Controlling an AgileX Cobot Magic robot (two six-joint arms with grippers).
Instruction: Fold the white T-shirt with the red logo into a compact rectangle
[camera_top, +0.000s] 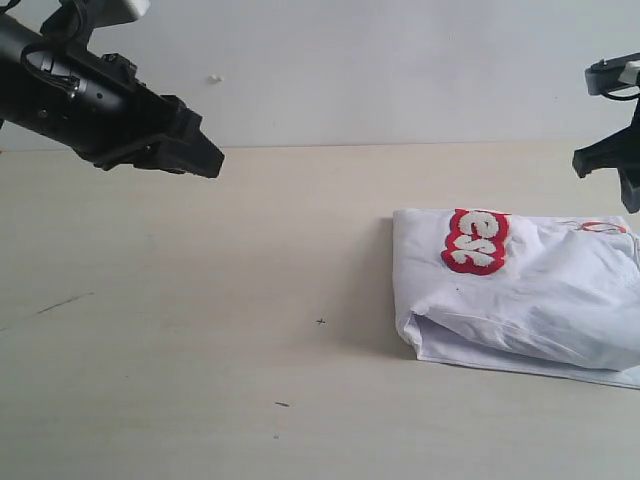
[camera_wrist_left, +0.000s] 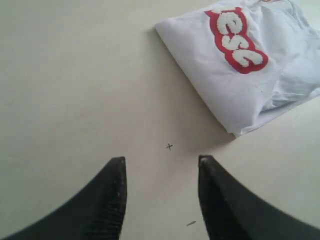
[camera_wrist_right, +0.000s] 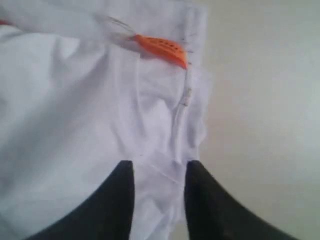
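Since the white T-shirt (camera_top: 540, 290) already lies folded in a rough rectangle toward the right edge of the worktop (camera_top: 200, 300), red logo (camera_top: 476, 241) uppermost, the left end effector (camera_wrist_left: 161, 160) hangs released, holding nothing, and the right end effector (camera_wrist_right: 159, 167) is closing over the shirt.

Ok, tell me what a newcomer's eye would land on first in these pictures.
The white T-shirt, folded into a bundle at the right of the table, draws the eye, above all the red logo on its top face. Next, the black left arm hanging over the table at upper left, jaws apart, holding nothing. In the right wrist view, the orange neck tag stands out against the white cloth.
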